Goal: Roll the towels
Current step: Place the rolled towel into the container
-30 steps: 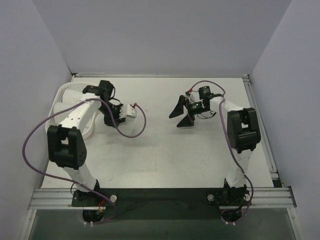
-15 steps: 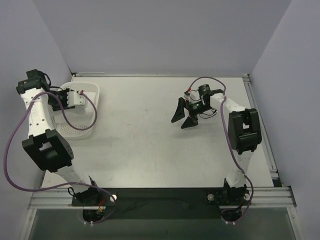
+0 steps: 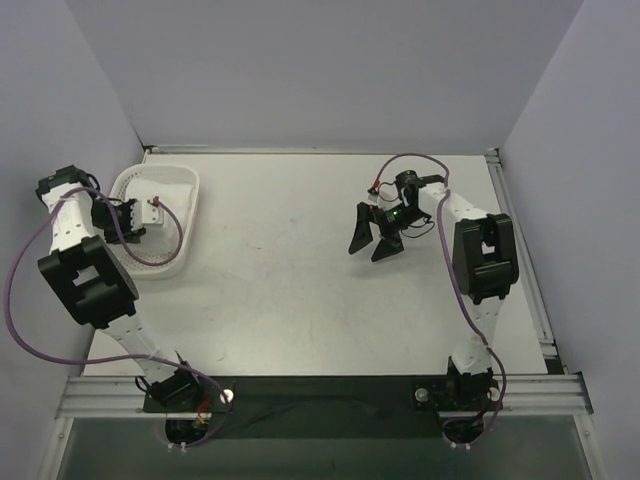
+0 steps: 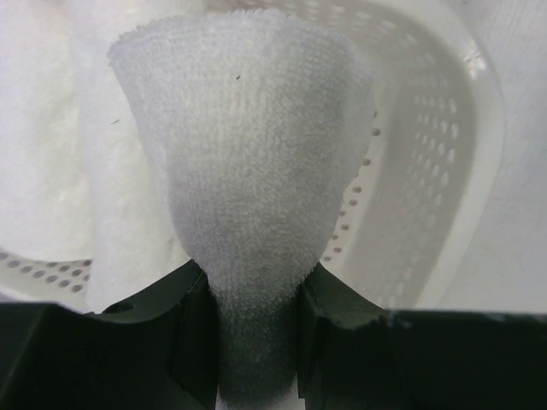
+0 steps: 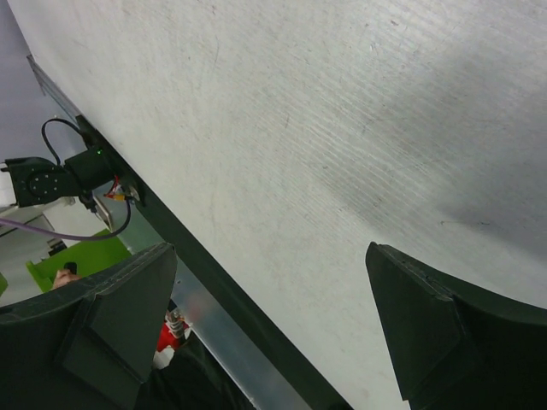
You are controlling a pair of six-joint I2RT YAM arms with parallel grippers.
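A white terry towel [image 4: 248, 171] rises as a pinched fold between my left gripper's [image 4: 256, 342] black jaws, which are shut on it. More white towel cloth [image 4: 51, 128] lies behind it in the white lattice basket [image 4: 427, 171]. Seen from above, the left gripper [image 3: 125, 215] reaches into that basket [image 3: 193, 225] at the table's left edge; the towels there blend with the basket. My right gripper [image 3: 368, 247] hangs open over bare table at the right, nothing between its fingers [image 5: 427, 333], and is also in its wrist view [image 5: 269, 248].
Grey walls enclose the table on the left, back and right. The left arm's purple cable [image 3: 170, 235] loops over the basket. A metal rail [image 3: 320, 395] runs along the near edge by the arm bases.
The left arm has swung from the table's left-middle out to the basket. The right gripper shifted slightly and stays open.
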